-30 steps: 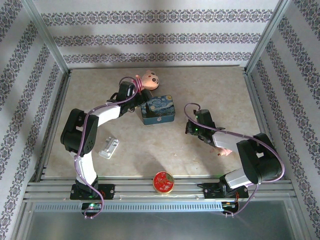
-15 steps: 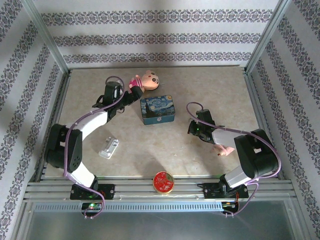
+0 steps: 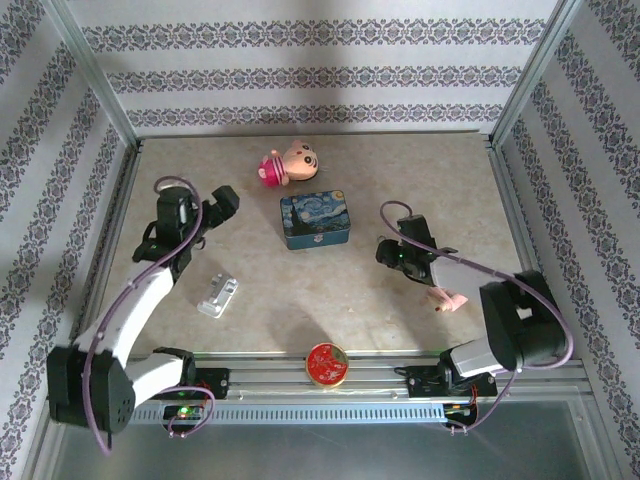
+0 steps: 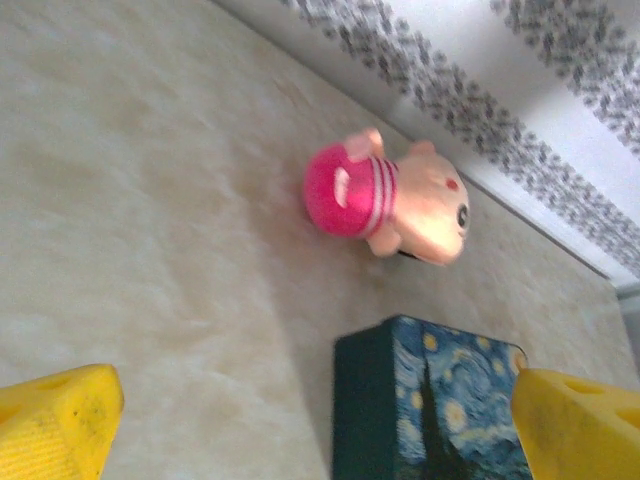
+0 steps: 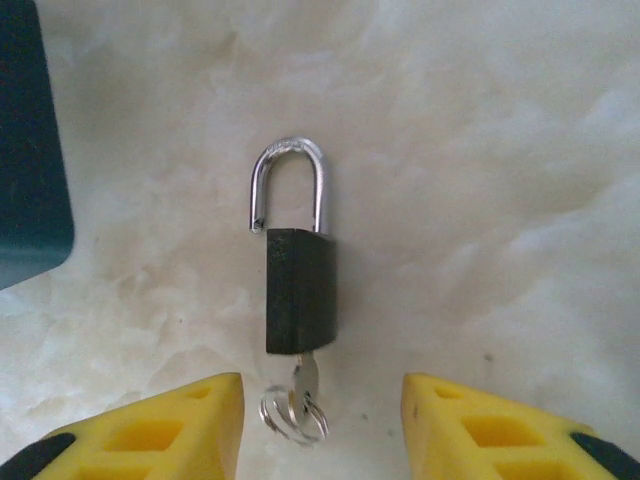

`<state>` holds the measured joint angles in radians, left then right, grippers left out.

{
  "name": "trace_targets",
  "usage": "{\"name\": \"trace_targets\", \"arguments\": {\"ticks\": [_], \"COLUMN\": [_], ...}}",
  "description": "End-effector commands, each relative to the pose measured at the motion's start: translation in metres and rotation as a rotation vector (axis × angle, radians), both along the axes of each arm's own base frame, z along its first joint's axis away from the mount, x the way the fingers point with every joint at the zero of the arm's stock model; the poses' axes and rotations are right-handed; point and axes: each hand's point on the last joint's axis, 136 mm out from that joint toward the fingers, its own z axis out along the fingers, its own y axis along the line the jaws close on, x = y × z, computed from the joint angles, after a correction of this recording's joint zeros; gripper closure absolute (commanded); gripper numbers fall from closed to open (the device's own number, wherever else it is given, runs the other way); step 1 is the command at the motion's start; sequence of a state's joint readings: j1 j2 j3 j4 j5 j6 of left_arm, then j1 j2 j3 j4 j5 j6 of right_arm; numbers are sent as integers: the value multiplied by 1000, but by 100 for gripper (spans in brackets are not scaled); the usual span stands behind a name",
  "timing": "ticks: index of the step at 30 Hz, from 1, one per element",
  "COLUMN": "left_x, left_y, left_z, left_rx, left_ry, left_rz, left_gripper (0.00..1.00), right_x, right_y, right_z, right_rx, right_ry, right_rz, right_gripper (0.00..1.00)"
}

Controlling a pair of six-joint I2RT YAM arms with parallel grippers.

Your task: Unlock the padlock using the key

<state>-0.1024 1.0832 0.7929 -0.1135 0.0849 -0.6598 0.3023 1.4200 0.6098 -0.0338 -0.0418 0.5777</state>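
Padlock (image 5: 300,290) lies flat on the table (image 5: 500,150), just ahead of my right claw (image 5: 322,400), whose fingers (image 5: 170,425) are spread to either side without touching it. Key (image 5: 306,378) sits in its base with a ring (image 5: 295,415); one shackle (image 5: 290,180) leg ends clear of the body. Blue tin (image 5: 25,140) stands apart to one side. My left claw (image 4: 320,430) is spread and empty, facing the tin and a pink toy (image 4: 390,205).

Beige marbled tabletop (image 3: 330,300), enclosed on 3 sides by white walls (image 3: 310,60) w/ grey floral stripe bands; aluminium corner posts (image 3: 93,75); slotted rail (image 3: 260,381) along near edge.
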Motion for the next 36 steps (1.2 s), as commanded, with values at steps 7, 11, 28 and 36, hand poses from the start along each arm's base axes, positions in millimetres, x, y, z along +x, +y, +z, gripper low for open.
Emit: {"name": "trace_targets", "arguments": {"ticks": [7, 11, 28, 36], "left_x": [-60, -58, -34, -35], "left_y": [93, 105, 112, 113], "left_z": [3, -7, -72, -76], "left_rx": [400, 426, 388, 383], "left_ry": [13, -17, 60, 53], "left_rz": [308, 340, 290, 284], "left_gripper": [1, 1, 1, 1], "right_x": [-5, -4, 3, 16], "right_y": [-49, -72, -88, -67], "right_z": [82, 108, 45, 20], "right_rx": [-198, -274, -494, -579], "right_ry": [-193, -290, 30, 170], "right_rz": [-71, -111, -44, 72], "right_gripper": [41, 20, 13, 12]}}
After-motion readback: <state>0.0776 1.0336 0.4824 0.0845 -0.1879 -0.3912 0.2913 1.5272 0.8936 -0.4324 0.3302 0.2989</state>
